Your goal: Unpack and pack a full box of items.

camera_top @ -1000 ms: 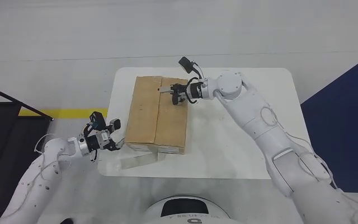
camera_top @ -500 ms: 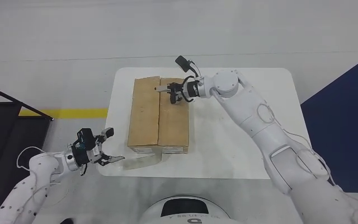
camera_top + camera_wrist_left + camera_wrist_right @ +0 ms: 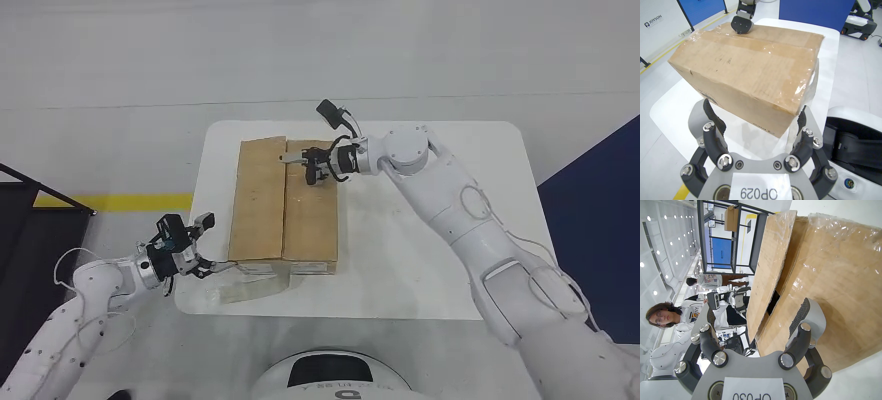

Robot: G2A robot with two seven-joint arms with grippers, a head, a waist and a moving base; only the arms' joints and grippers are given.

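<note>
**Cardboard box (image 3: 283, 205) shut on table (image 3: 420, 260), both pincers spread wide**

The brown box lies on the white table, left of its middle, with its long side running away from the robot. Its two top flaps meet in a seam down the length of the lid. Glossy clear tape covers much of the top and the corners. At the far end a raised flap (image 3: 770, 256) stands a little above the taped flap (image 3: 829, 275), and a dark slit shows between them.

The right gripper (image 3: 305, 165) sits at that far end, over the seam. Its fingers are far apart and hold nothing. In the right wrist view the raised flap's edge runs between them, with one finger (image 3: 802, 311) above the taped flap and the other past the raised flap's outer face. Whether either finger touches the cardboard cannot be told.

The left gripper (image 3: 207, 244) is at the table's near left corner, just beside the box's near left corner. Its fingers are also wide apart and empty. In the left wrist view the box's lower corner lies between them. A strip of clear film (image 3: 811, 91) hangs from that corner close to one finger (image 3: 802, 117), and contact cannot be told.

A crumpled film piece (image 3: 245, 290) lies on the table by its near edge, in front of the box.
</note>
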